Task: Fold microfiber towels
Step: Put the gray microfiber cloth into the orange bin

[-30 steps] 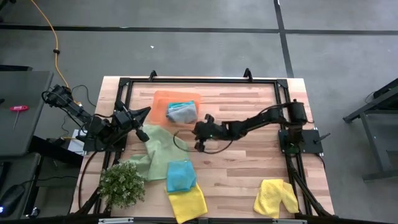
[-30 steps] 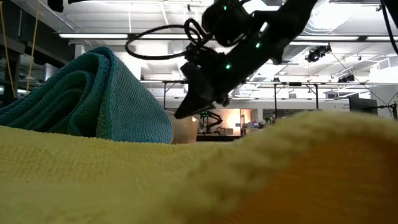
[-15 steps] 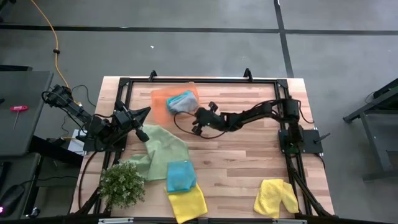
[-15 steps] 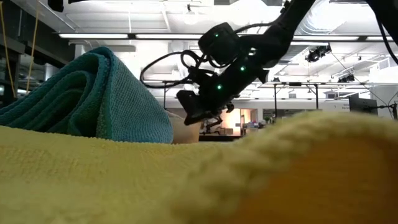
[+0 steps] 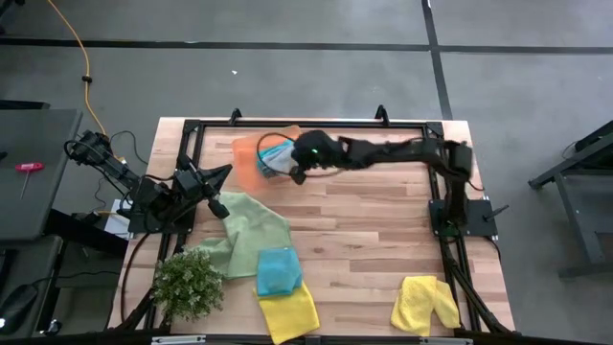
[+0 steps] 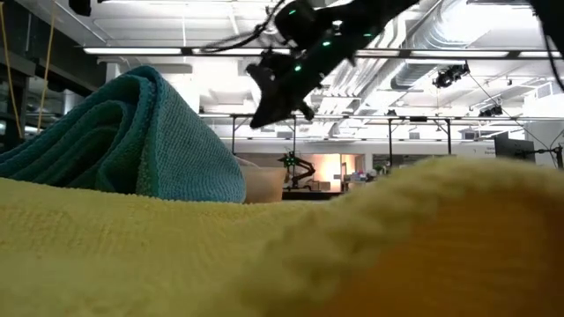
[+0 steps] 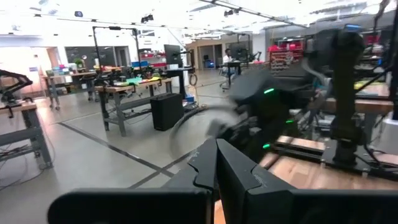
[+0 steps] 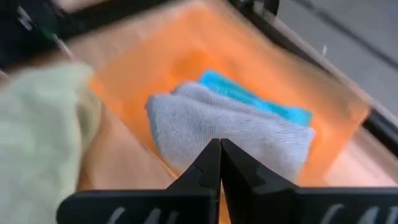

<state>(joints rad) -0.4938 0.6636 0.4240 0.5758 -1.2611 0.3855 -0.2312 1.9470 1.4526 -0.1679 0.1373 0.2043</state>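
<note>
The orange tray (image 5: 247, 159) lies at the desk's (image 5: 383, 230) far edge, holding a grey towel (image 8: 230, 134) on a blue towel (image 8: 255, 99). The right tool (image 5: 292, 165), closed and empty, hangs over them. The left tool (image 5: 222, 207), closed, waits beside the green towel (image 5: 251, 230). Bare desk lies right of the tray.

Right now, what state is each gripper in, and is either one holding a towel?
Left gripper: shut, empty, parked at the table's left edge.
Right gripper: shut, holding nothing, above the grey towel on the orange tray.
</note>
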